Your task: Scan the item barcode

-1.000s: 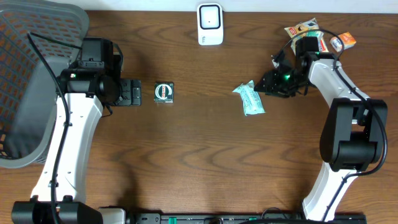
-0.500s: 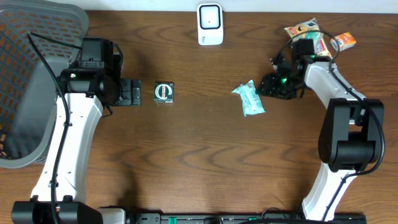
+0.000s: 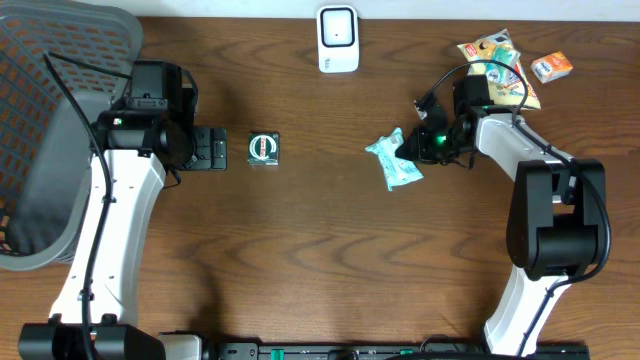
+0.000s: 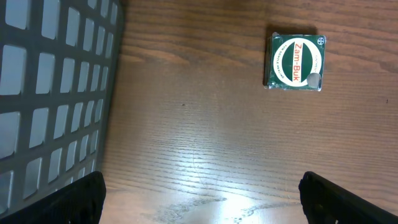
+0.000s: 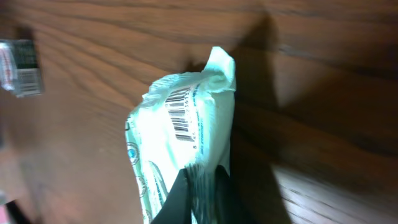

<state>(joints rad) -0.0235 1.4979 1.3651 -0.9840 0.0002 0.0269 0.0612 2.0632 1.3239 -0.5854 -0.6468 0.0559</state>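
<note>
Dark wood counter, evenly lit, with a white scanner standing at the far edge near the middle. Item under handling: a pale green packet, lying on the counter right of centre, well apart from the scanner. Right hand is closed tight on the end of the packet nearest its own arm, pinching the wrapper between its fingers. Its wrist view shows the printed barcode on the packet's upper face, clear of the grip. Left hand stands wide, holding nothing, just beside a small green tin. Assessment: grasp made; lift and presentation not yet done. Recommended: raise the packet cleanly off the counter and guard against the thin pinch slipping on the soft wrapper. Then carry it toward the scanner and turn the barcode face squarely to the scanner window, flat and uncreased, fingers off the bars.
</note>
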